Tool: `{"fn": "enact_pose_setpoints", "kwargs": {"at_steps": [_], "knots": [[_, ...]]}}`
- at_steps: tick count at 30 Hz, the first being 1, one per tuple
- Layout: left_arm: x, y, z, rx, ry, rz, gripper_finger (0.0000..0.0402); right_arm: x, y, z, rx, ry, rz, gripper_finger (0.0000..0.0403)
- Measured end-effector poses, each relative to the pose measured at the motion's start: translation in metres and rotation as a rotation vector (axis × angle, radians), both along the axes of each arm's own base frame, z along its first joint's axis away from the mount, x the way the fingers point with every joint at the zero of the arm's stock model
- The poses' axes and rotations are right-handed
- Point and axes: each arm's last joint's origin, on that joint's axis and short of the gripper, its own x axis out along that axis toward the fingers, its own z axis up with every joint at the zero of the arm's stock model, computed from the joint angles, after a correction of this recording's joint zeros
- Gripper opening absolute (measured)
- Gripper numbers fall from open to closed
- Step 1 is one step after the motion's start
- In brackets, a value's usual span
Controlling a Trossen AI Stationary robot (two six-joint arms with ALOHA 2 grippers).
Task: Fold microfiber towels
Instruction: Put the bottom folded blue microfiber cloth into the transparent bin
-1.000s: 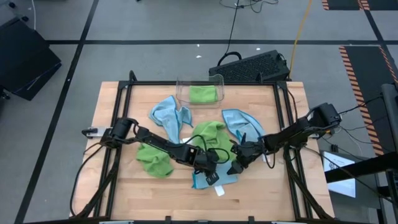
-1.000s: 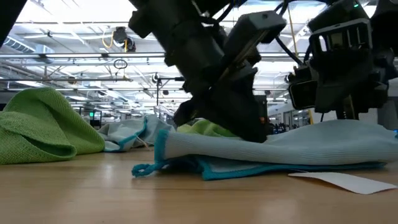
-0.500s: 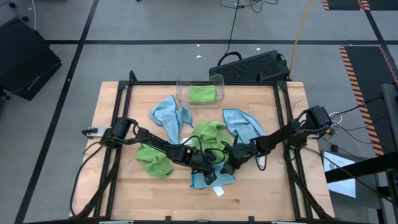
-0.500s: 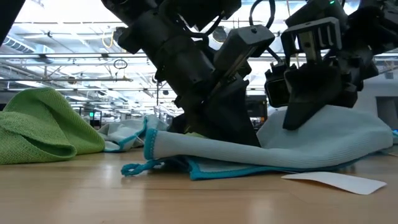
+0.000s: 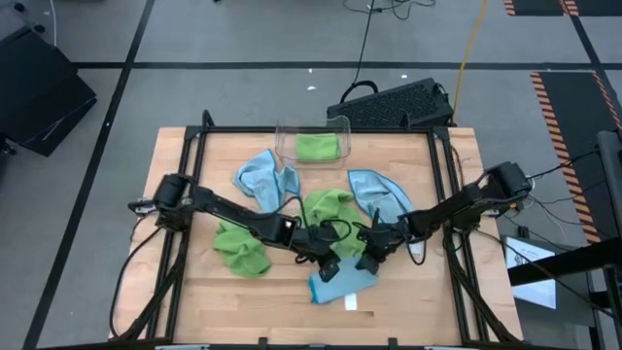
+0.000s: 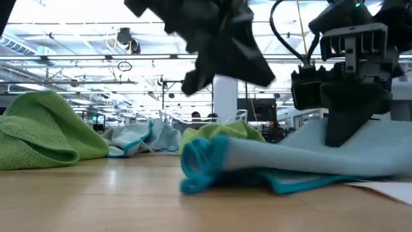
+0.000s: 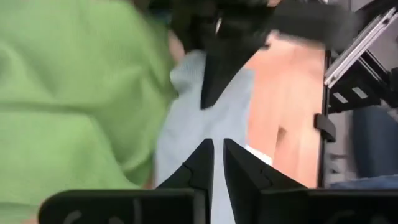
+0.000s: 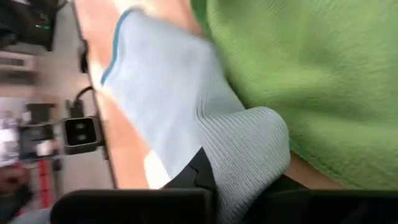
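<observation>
Low in the centre of the high view, a light blue towel [image 5: 340,282] lies bunched on the counter [image 5: 428,301]. The right tool [image 5: 367,261] pinches its upper edge, fingers clamped on the cloth. The left tool [image 5: 326,267], fingers nearly together, holds nothing, just beside it.

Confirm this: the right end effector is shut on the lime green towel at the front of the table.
Wrong colour. The right end effector is shut on the light blue towel at the front of the table; the right wrist view shows blue cloth pinched there.
</observation>
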Motion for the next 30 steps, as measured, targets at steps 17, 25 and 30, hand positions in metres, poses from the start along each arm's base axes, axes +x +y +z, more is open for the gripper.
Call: {"fn": "enact_pose_setpoints", "kwargs": {"at_steps": [17, 25, 30], "knots": [[-0.001, 0.021, 0.034, 0.198, -0.158, -0.004, 0.0274, -0.025, -0.009, 0.069, -0.108, -0.277, 0.12, 0.0012], [-0.003, 0.043, 0.049, 0.088, -0.167, 0.144, 0.0315, -0.04, -0.022, 0.097, -0.062, -0.374, 0.052, 0.0011], [-0.01, 0.059, 0.071, 0.074, -0.22, 0.206, 0.0293, -0.047, -0.033, 0.113, -0.035, -0.444, -0.004, 0.0011]]}}
